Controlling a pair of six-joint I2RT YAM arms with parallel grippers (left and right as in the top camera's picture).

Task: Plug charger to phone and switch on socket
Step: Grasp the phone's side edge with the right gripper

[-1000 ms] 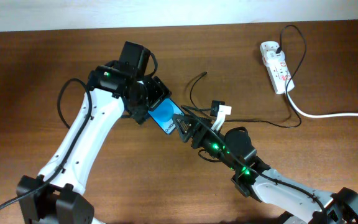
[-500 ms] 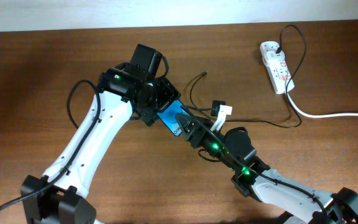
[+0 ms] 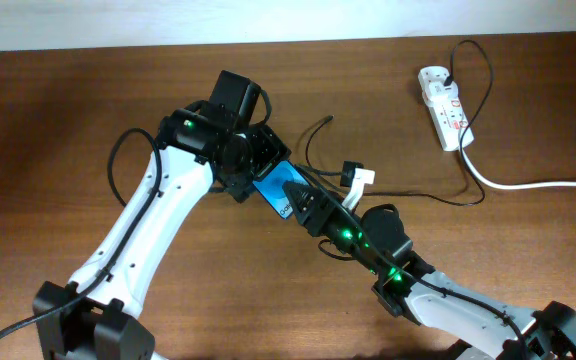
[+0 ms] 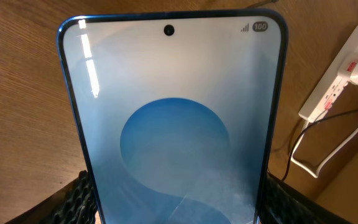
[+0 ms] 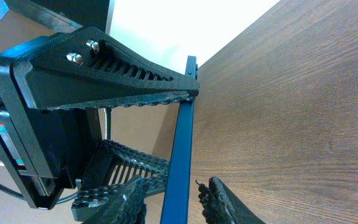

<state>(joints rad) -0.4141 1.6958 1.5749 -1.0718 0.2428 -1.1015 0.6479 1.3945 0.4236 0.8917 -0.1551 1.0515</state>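
Phone clamped in left pincer, edge straddled by narrowly parted, empty right pincer.
Phone could be levered loose if squeezed off-centre; charger lay ungrasped.

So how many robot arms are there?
2. The left arm comes in from the lower-left corner, the right arm from the lower right; both meet at the phone mid-table.

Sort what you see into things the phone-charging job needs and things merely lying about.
Needed: phone, charger cable, socket, thick white cord.
Lying about: small white piece beside the cable.
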